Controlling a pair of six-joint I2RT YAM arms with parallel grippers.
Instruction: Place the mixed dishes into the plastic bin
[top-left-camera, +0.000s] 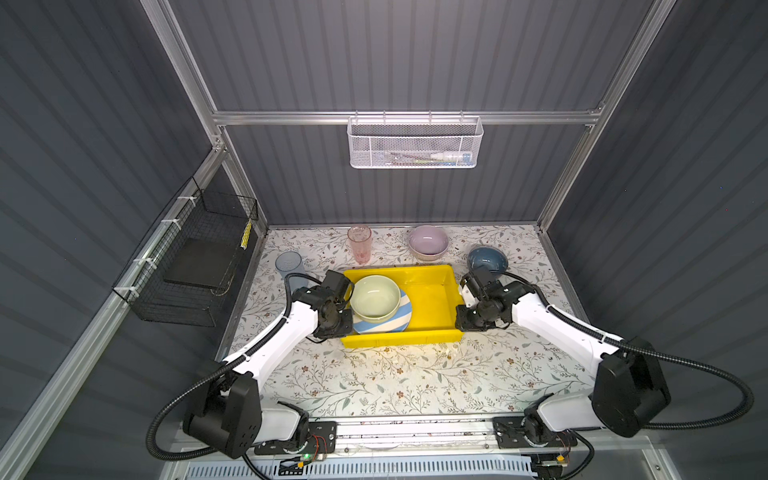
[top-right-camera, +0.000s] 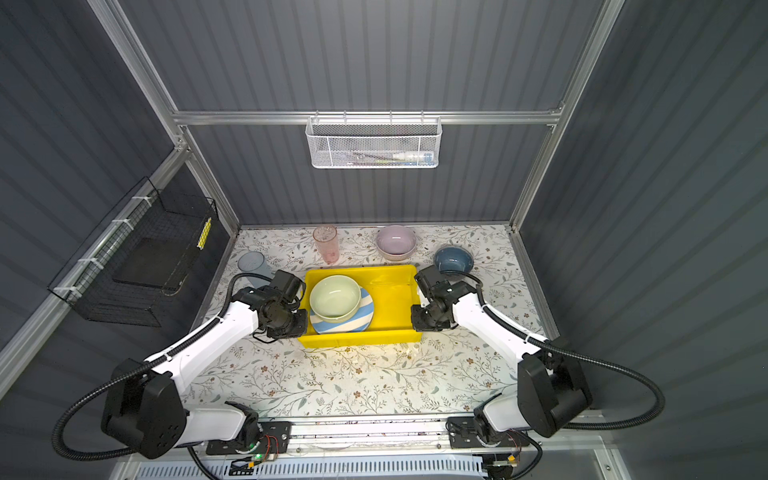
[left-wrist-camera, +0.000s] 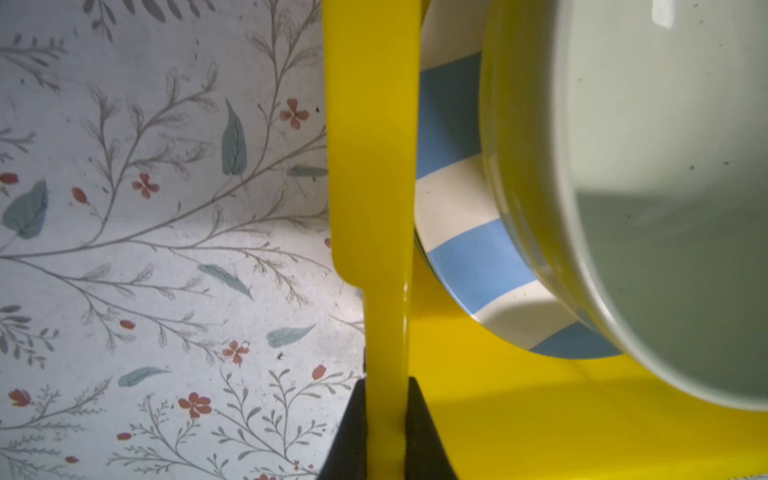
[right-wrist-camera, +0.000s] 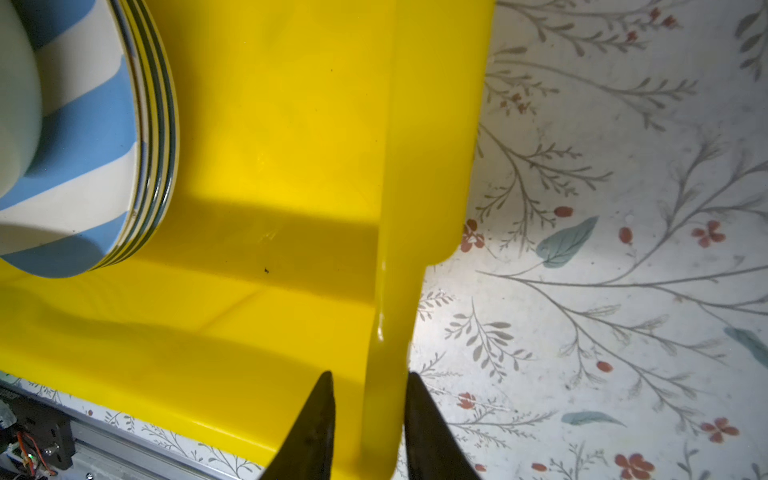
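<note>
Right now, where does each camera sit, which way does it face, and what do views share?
Top views: mounted high over the near edge, looking down at the floral table; left arm and right arm flank the yellow bin.
Left wrist: on the left arm, looking along the bin's rim; left gripper clamps it.
Right wrist: on the right arm, at the opposite rim; right gripper straddles it.
Shared: all views show the striped plate under the green bowl.

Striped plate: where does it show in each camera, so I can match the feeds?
Top view: striped plate in the left half of the yellow bin, under the pale green bowl.
Top view: plate, same spot.
Left wrist: plate just inside the bin wall, under the bowl.
Right wrist: plate across the bin floor, topping a stack.
Shared landmark: the pale green bowl.
</note>
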